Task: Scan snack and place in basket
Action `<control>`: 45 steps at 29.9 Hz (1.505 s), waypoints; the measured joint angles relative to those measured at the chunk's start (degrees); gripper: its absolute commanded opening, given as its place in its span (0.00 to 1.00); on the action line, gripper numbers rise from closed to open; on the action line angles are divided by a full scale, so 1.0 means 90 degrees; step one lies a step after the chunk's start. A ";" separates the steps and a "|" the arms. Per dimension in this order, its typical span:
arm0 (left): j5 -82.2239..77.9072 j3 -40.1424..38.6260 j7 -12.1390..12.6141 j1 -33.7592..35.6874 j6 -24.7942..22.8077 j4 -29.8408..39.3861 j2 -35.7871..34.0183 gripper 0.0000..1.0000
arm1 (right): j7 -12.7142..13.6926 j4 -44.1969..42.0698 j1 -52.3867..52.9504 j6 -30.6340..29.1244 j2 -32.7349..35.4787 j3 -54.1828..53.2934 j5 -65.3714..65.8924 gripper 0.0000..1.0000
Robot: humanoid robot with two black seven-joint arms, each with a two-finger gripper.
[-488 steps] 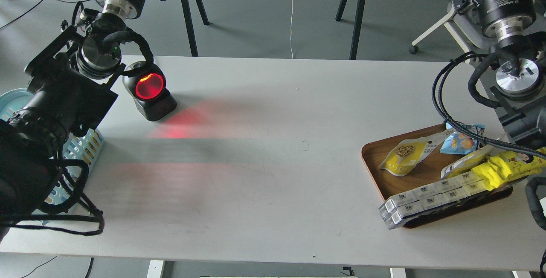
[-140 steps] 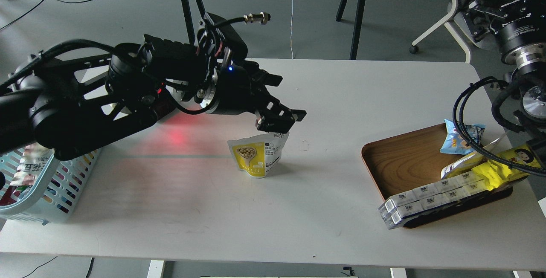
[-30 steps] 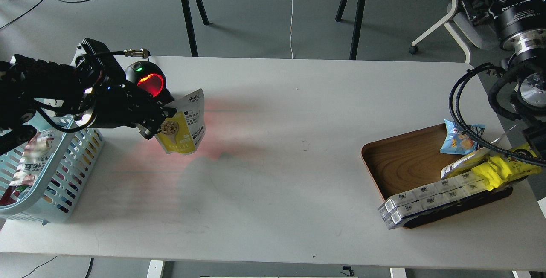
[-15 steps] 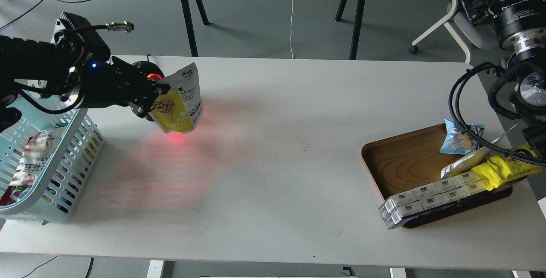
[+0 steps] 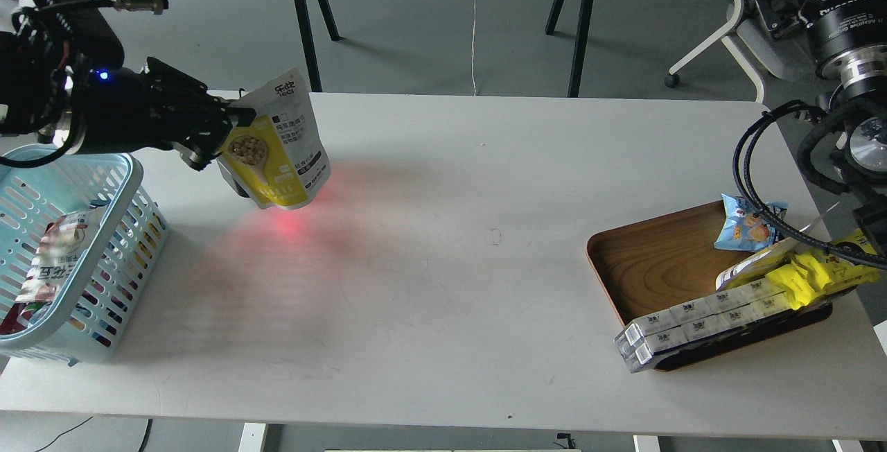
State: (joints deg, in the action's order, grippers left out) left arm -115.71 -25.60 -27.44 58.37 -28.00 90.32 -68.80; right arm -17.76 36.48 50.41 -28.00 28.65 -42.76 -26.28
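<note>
The snack point(image 5: 277, 154), a yellow-and-white pouch with a spoonful of tan beans, hangs in the air over the table's back left. My left gripper point(image 5: 220, 129) is shut on the pouch's left edge and holds it tilted. The pouch hides the scanner behind it; only a red glow point(image 5: 287, 224) falls on the table below. The light blue basket point(image 5: 132, 178) stands at the table's left edge, left of and below the pouch, with a red-and-white packet point(image 5: 52, 265) inside. My right arm point(image 5: 849, 112) rises at the far right; its gripper is out of view.
A brown wooden tray point(image 5: 651, 258) at the right holds a small blue packet point(image 5: 745, 227), a long yellow wrapper point(image 5: 811, 275) and a row of clear boxes point(image 5: 700, 324) along its front edge. Black cables point(image 5: 755, 188) hang over the tray.
</note>
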 measured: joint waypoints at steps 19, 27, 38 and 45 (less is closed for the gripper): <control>0.0789 0.0803 -0.0063 -0.0030 0.0097 -0.0477 -0.3099 0.00 | 0.0000 -0.0049 -0.0053 0.0000 -0.0069 0.0006 0.0000 0.99; 0.0779 0.1765 -0.0063 -0.0023 0.0801 -0.0769 -0.3312 0.01 | 0.0000 -0.0045 -0.0030 0.0000 -0.0228 0.0025 0.0000 0.99; 0.1102 0.2390 -0.0063 -0.0001 0.1576 -0.0803 -0.3337 0.89 | 0.0001 -0.0062 -0.0042 0.0000 -0.0186 0.0025 0.0000 0.99; 0.3932 0.2377 -0.0061 0.0008 0.1545 -0.0826 -0.3255 1.00 | 0.0001 -0.0060 -0.0044 0.0000 -0.0153 0.0025 0.0000 0.99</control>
State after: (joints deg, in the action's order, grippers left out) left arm -80.32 -4.21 -27.98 58.44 -14.09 82.89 -98.10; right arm -17.75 35.94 50.02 -28.00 27.27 -42.54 -26.28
